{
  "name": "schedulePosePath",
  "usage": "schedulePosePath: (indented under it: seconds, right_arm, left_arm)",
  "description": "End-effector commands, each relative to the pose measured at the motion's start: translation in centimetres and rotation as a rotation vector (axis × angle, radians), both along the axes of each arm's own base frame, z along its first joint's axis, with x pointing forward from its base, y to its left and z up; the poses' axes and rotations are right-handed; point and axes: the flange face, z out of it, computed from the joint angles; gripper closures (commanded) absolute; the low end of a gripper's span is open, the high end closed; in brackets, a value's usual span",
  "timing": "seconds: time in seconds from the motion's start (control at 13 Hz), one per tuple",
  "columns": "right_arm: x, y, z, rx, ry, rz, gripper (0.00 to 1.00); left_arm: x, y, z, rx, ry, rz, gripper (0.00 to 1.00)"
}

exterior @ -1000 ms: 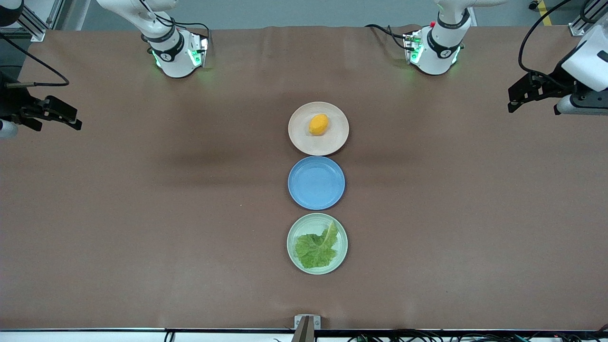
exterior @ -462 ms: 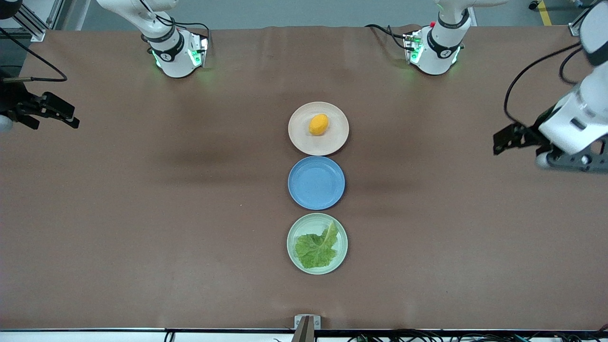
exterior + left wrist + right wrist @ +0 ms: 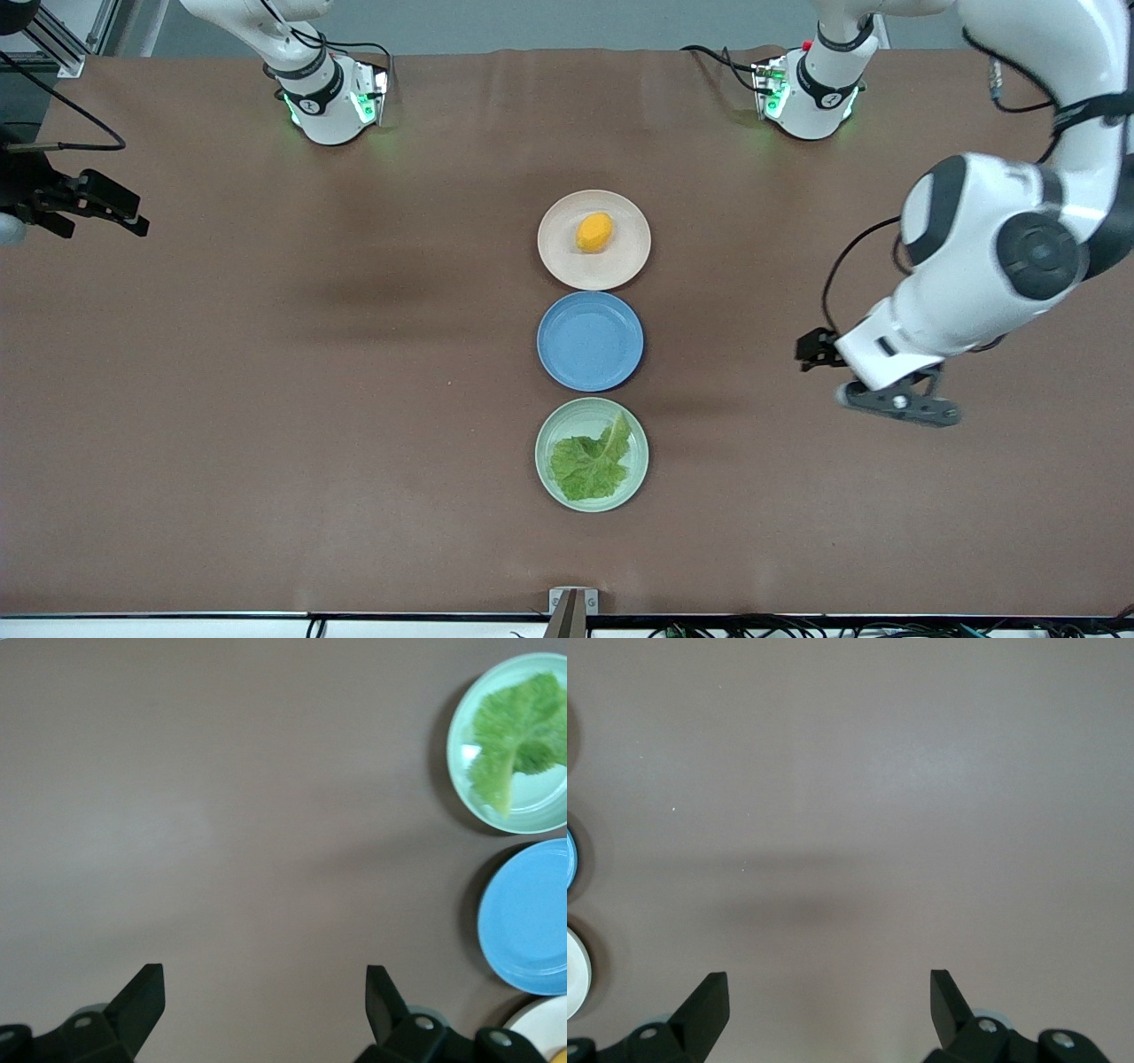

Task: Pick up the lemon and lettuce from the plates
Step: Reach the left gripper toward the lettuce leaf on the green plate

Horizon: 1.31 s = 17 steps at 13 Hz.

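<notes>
The lemon (image 3: 594, 232) lies on the beige-pink plate (image 3: 565, 262), the plate nearest the robot bases. The lettuce (image 3: 592, 462) lies on the mint green plate (image 3: 551, 431), the plate nearest the front camera. My left gripper (image 3: 811, 348) is open and empty over bare table toward the left arm's end, level with the blue plate. In the left wrist view the gripper (image 3: 266, 1001) is open, with the lettuce (image 3: 512, 735) on its plate (image 3: 542, 808) off to one side. My right gripper (image 3: 131, 217) waits open and empty over the right arm's end (image 3: 828, 1005).
A blue plate (image 3: 590, 341) sits between the two task plates; it also shows in the left wrist view (image 3: 532, 917). The brown table cover (image 3: 310, 399) stretches bare on both sides of the plate row. A small bracket (image 3: 572, 602) sits at the table's near edge.
My left arm has swung in from the table's end toward the plate row, its gripper now over the table level with the blue plate. The right gripper has barely shifted.
</notes>
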Motion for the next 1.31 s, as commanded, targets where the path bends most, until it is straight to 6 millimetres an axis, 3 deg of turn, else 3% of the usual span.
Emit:
schedulePosePath:
  seconds: [0.0, 0.23, 0.38, 0.62, 0.85, 1.0, 1.23]
  right_arm:
    - [0.6, -0.4, -0.8, -0.019, 0.020, -0.005, 0.00]
    - [2.3, -0.3, -2.7, -0.025, 0.039, 0.004, 0.00]
    - [3.7, -0.2, -3.3, -0.053, 0.055, 0.014, 0.00]
    - [2.6, 2.5, -4.3, 0.012, 0.146, -0.089, 0.00]
    - [1.8, 8.5, -5.7, 0.053, 0.185, -0.222, 0.00]
    - [1.4, 13.1, -6.5, 0.053, 0.185, -0.281, 0.00]
    - [-1.0, 23.4, -9.4, 0.033, 0.157, -0.358, 0.00]
  left_arm:
    - [0.4, -5.2, -3.1, -0.016, -0.024, -0.067, 0.00]
    - [1.8, -8.0, -7.7, -0.058, -0.109, -0.093, 0.00]
    - [1.9, -11.0, -11.7, -0.082, -0.163, -0.142, 0.00]
    - [2.6, -12.6, -16.0, -0.108, -0.266, -0.213, 0.00]
    - [3.5, -14.5, -18.2, -0.126, -0.299, -0.243, 0.04]
    - [2.2, -18.2, -20.1, -0.157, -0.338, -0.265, 0.11]
    - [0.9, -21.8, -22.6, -0.181, -0.388, -0.311, 0.33]
